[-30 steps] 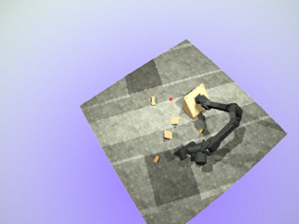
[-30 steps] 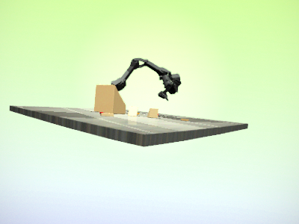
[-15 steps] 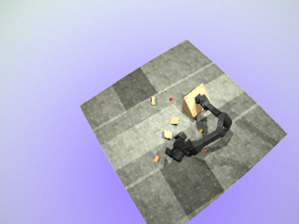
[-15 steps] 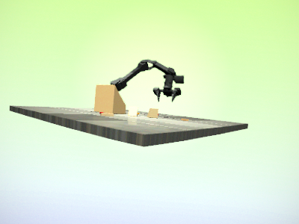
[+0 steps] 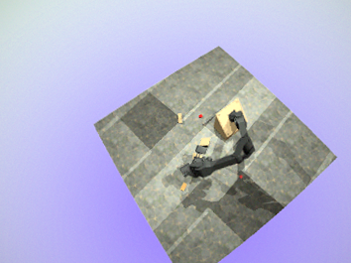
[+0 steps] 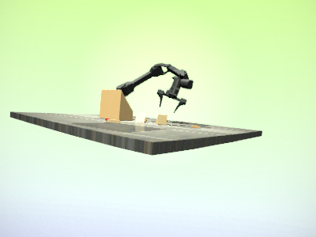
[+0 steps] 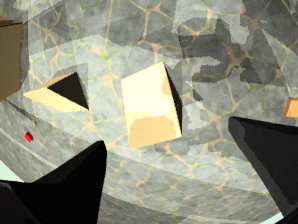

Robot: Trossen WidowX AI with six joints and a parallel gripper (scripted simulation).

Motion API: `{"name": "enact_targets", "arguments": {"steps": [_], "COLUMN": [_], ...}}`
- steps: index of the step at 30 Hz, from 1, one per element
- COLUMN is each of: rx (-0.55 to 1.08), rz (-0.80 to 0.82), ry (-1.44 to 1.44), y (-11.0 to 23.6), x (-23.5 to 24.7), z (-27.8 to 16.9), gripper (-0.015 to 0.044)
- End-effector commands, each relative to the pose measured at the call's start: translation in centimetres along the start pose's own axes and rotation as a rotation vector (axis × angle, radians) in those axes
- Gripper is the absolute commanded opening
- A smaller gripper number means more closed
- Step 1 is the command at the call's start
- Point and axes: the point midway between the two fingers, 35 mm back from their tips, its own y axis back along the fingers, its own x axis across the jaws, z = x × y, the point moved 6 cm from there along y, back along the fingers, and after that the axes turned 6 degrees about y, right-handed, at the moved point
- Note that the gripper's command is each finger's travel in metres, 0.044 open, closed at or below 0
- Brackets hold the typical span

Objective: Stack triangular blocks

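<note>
One triangular block (image 5: pixel 204 142) (image 6: pixel 140 117) (image 7: pixel 57 101) stands nearer the big wooden wedge; a dark triangular face of it shows in the wrist view. The other triangular block (image 6: pixel 162 119) (image 7: pixel 147 102) stands apart from it, with a broad pale face and a narrow dark side in the wrist view; in the top view the hand mostly hides it. My gripper (image 6: pixel 167 109) (image 7: pixel 169 135) is open and empty. It hangs above this second block, touching neither block. In the wrist view the block lies between the fingertips in the picture, closer to the left one.
The big wooden wedge (image 5: pixel 224 122) (image 6: pixel 111 104) (image 7: pixel 9 60) is at the arm's base. A small orange block (image 5: pixel 183 187) (image 6: pixel 195 126) (image 7: pixel 292 108) lies beyond the second block. A thin tan block (image 5: pixel 179 118) and a red cube (image 5: pixel 200 116) (image 7: pixel 29 136) lie farther off. Another red piece (image 5: pixel 241 176) lies near the arm.
</note>
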Motion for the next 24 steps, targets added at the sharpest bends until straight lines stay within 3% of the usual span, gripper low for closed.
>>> {"name": "enact_targets", "arguments": {"steps": [1,24], "rx": [-0.319,-0.341], "rz": [-0.263,-0.310], "ry": [0.361,0.395], "y": [-0.47,-0.65], "x": [4.14,4.66], "z": [-6.84,-7.50], "gripper": [0.0440,0.0440]}}
